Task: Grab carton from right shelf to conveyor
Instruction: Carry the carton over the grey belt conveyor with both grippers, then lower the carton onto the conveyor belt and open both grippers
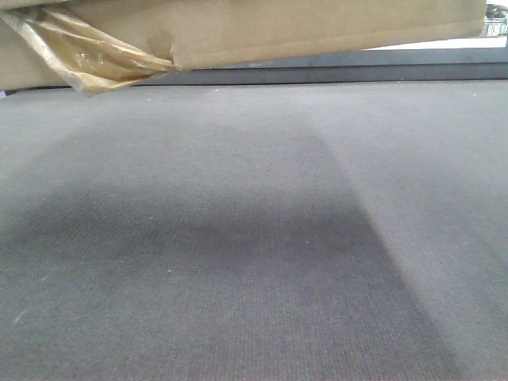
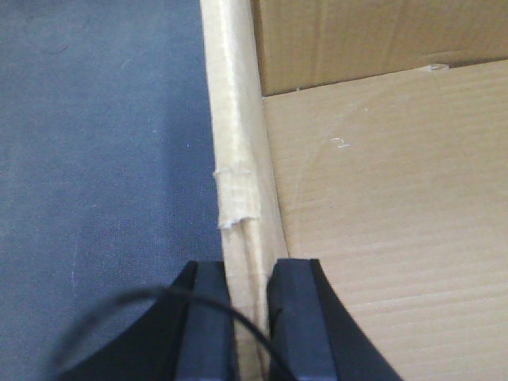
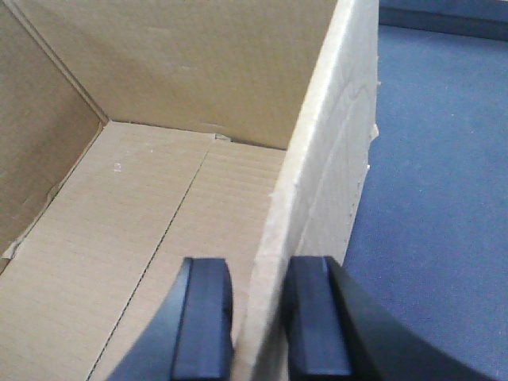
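Note:
The brown open-top carton (image 1: 317,28) hangs tilted just above the grey conveyor belt (image 1: 254,238) at the top of the front view, with a loose strip of yellowish tape (image 1: 87,51) hanging from its bottom edge, left of the middle. My left gripper (image 2: 250,274) is shut on the carton's taped left wall (image 2: 242,159), one finger outside and one inside. My right gripper (image 3: 258,274) is shut on the carton's right wall (image 3: 333,159) in the same way. The carton's inside (image 3: 143,222) is bare cardboard.
The grey belt fills the front view, with a dark shadow across its middle and a dark rail (image 1: 357,71) along its far edge. The belt also shows beside the carton in the left wrist view (image 2: 103,143) and in the right wrist view (image 3: 436,159).

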Available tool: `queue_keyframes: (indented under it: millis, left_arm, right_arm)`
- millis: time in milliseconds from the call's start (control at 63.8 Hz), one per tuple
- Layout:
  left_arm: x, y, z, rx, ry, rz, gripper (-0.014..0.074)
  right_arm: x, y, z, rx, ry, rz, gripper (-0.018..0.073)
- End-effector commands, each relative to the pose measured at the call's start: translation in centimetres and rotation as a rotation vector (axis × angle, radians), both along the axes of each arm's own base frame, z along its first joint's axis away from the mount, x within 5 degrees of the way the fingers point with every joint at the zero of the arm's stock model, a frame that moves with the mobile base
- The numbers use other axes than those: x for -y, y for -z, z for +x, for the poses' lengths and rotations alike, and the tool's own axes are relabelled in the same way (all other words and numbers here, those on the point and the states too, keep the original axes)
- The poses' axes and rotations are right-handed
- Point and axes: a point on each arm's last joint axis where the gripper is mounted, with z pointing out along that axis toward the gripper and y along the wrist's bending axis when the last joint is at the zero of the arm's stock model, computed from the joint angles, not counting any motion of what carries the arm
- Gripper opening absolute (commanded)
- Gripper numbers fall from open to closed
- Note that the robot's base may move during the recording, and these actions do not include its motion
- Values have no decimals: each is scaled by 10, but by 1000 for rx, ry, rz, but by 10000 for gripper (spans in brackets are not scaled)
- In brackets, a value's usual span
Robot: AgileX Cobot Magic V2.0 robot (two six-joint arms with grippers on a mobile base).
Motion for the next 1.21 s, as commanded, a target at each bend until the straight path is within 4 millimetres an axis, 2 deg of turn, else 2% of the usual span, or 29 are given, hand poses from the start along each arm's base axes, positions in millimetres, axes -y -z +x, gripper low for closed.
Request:
queue_keyframes:
  millis: [0,298,454,564,720,877,1112,1190]
  left_arm:
    - [-18,-4,-2,16,-97,164,-16]
    - [-15,-3,-2,10,-75,128,-16]
    - [0,-1,3,15,22,2,-16]
    - [14,9,17,-33,75,-71,-16]
    - [40,34,46,-114,139,-54,-16]
    - [64,60,79,-146,182,-30,-16]
    - [74,88,112,-157,168,1,-16]
    - [74,94,118,-167,148,22,-16]
  right_arm:
    - [13,-14,-8,95,26,-12,-67]
    - [12,-14,-8,85,22,-9,-67]
    - [17,-6,-4,41,60,-91,-67]
    - [21,6,10,-25,114,-154,-67]
    - [23,27,42,-104,176,-199,-67]
    - [15,54,75,-171,195,-240,-67]
    - [-3,111,111,-232,169,-287,-67]
    - [-6,121,116,-238,163,-293,-67]
